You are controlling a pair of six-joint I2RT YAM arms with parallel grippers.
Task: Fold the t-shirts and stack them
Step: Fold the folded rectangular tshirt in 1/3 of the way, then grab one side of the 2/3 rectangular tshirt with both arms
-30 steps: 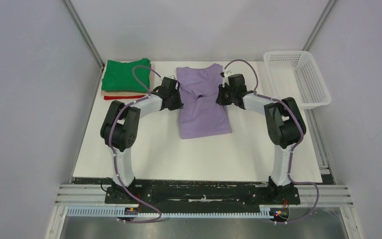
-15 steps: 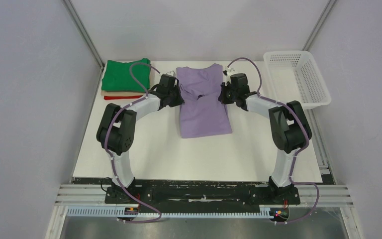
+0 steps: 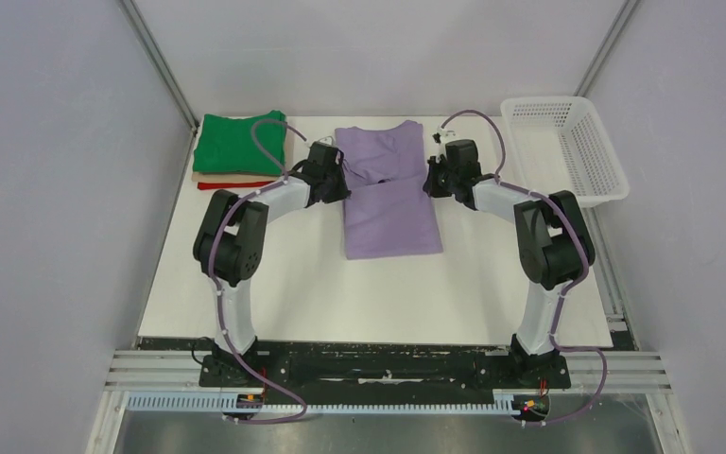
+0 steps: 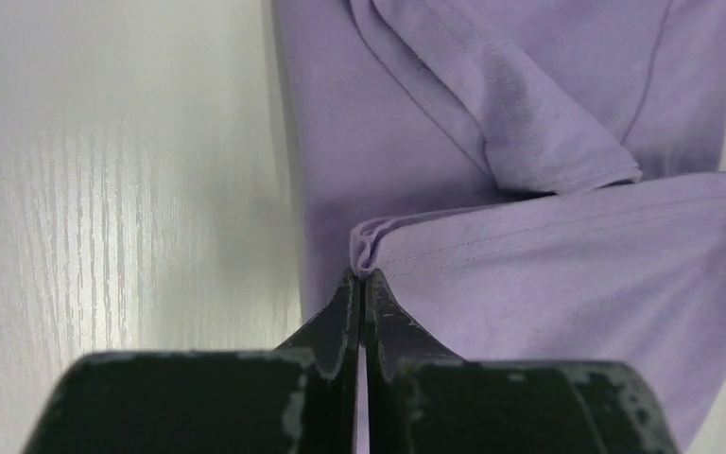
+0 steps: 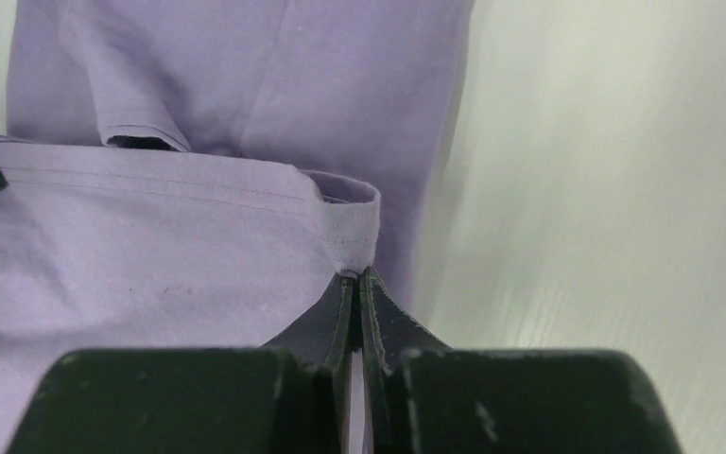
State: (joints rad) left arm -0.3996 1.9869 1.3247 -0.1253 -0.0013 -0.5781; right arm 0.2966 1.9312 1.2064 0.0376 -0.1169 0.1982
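Lavender t-shirt [image 3: 389, 194] lies mid-table, its folded-up hem pinched tight by the left gripper [image 4: 363, 284] and right gripper [image 5: 354, 284]. Under the green shirt [image 3: 241, 144], only edges of the tan shirt [image 3: 208, 176] and red shirt [image 3: 236, 184] show.

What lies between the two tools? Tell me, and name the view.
Only the purple t-shirt: its folded-over hem runs from the left tool to the right tool, each shut on a corner. The top view shows it.

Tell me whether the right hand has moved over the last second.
Yes. The right hand has shifted right, toward the white basket, while shut on the folded edge of the lavender t-shirt.
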